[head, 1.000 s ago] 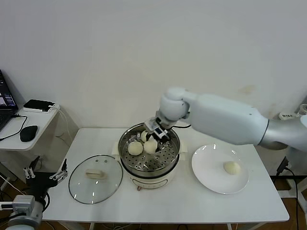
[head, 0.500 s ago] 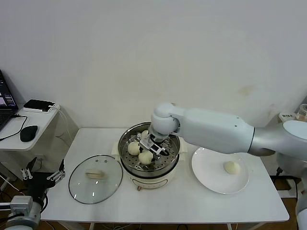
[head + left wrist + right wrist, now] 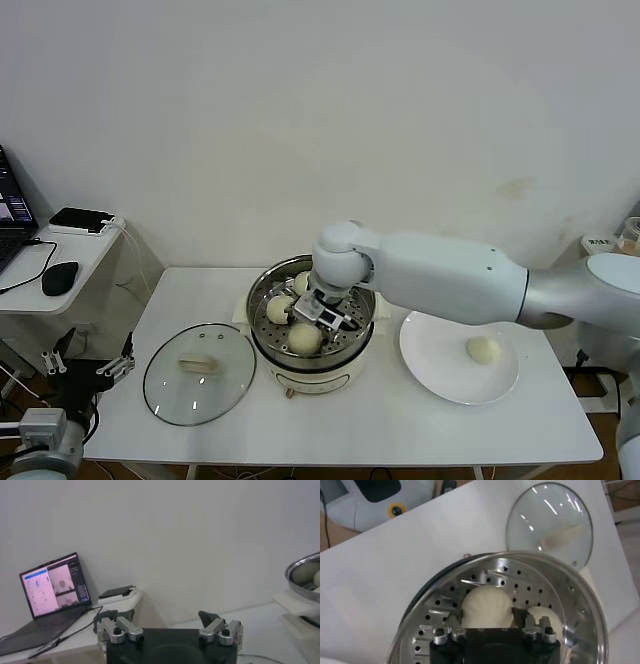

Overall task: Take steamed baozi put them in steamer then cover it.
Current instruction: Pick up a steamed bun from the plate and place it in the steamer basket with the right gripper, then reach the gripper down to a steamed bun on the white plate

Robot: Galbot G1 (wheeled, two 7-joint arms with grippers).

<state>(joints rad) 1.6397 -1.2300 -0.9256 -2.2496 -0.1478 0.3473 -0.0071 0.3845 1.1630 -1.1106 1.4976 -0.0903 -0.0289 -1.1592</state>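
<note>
Third baozi (image 3: 304, 338) dropped in the steamer (image 3: 262, 335)
Right gripper (image 3: 322, 314) spread open over it; cover (image 3: 199, 372) handle's long axis runs left-right

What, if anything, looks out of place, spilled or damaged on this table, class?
Nothing stands out. Three baozi sit in the steamer, one waits on the white plate, and the glass cover lies flat and whole on the table. The right gripper is open above a bun.

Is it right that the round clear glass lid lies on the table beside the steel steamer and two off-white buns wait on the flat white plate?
Not quite: the head view shows one off-white bun on the flat white plate. The glass lid does lie beside the steel steamer.
</note>
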